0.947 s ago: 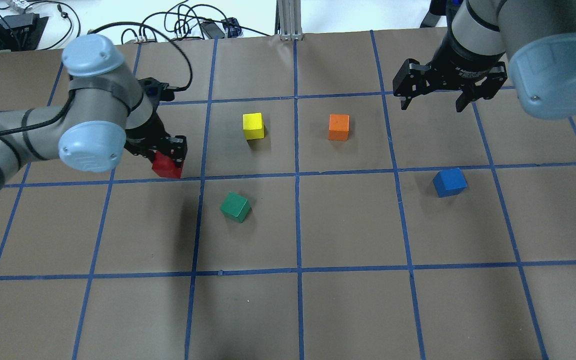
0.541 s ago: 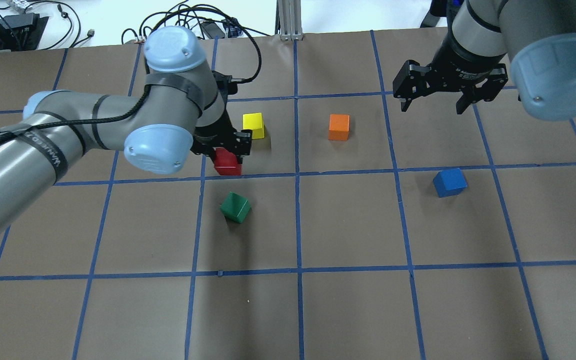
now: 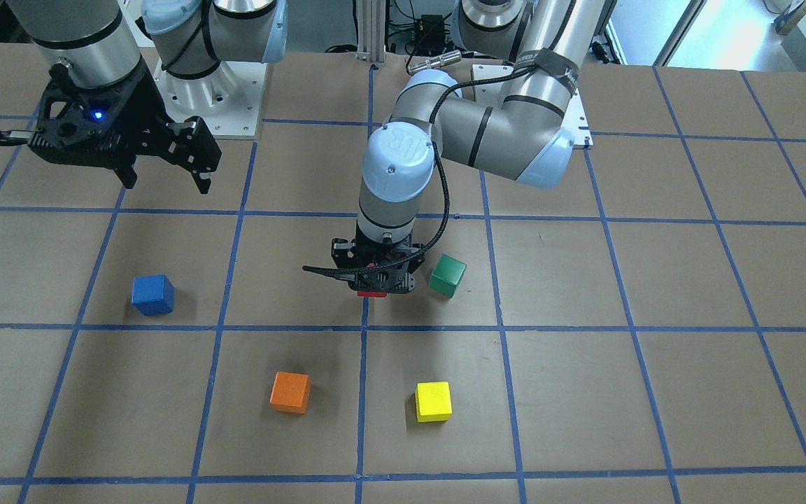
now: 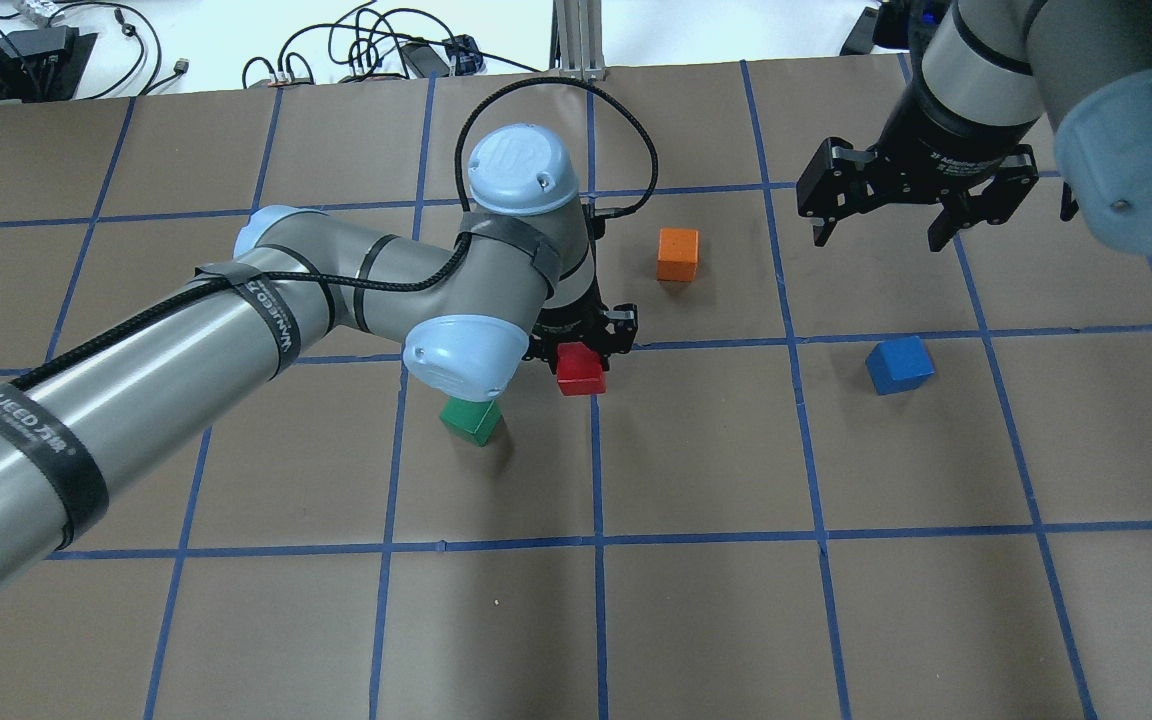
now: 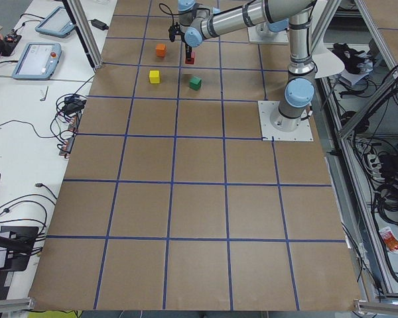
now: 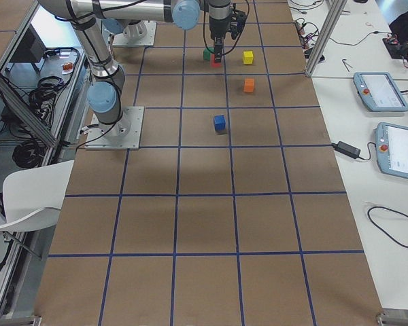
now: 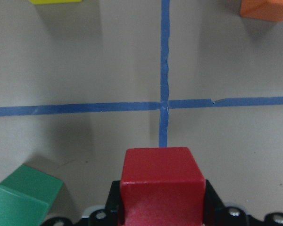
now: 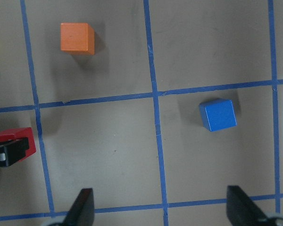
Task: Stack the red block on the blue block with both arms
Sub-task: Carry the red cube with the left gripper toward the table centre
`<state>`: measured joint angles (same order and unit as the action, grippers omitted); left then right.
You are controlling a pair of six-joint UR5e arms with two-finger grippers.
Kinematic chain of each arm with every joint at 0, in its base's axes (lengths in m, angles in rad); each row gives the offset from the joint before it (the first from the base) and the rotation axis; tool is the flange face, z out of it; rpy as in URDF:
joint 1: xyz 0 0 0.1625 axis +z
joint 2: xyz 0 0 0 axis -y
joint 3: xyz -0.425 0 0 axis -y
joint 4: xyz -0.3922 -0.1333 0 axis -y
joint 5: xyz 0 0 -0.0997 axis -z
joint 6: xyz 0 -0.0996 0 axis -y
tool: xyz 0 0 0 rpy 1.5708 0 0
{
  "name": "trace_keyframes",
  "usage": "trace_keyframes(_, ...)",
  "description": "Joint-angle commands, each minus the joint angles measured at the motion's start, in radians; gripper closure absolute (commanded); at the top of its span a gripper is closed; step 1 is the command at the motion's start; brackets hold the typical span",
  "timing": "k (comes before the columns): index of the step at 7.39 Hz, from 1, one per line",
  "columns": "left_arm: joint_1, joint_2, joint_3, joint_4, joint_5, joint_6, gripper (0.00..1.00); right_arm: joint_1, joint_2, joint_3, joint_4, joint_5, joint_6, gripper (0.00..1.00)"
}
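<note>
My left gripper is shut on the red block and holds it just above the paper near the table's centre line. The left wrist view shows the red block between the two black fingers, over a crossing of blue tape. The blue block sits alone on the paper to the right, apart from both grippers. My right gripper is open and empty, hovering beyond the blue block. In the right wrist view the blue block lies ahead of the open fingers.
A green block lies close beside the left gripper, partly under the left arm's wrist cap. An orange block sits just beyond the red block. A yellow block shows in the front view; the left arm hides it from overhead.
The left arm has swung right, carrying the red block from the left cell past the yellow block to the centre line. The right gripper has shifted slightly and stays open.
</note>
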<state>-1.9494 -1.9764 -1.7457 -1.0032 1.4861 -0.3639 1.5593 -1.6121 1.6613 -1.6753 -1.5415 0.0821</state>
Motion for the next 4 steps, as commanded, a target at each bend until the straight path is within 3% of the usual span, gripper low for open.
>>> trace_keyframes(1,-0.025,-0.053,-0.003,0.053,0.014,0.005,0.74,-0.004,-0.002,0.002,-0.003,-0.008,0.008,0.0)
trace_keyframes(2,-0.025,-0.068,-0.005,0.067,0.014,0.003,0.01,-0.007,0.0,0.003,-0.006,-0.008,0.008,0.0)
trace_keyframes(4,-0.022,-0.053,0.002,0.112,0.049,0.014,0.0,-0.03,0.001,0.005,-0.001,0.001,0.007,0.0)
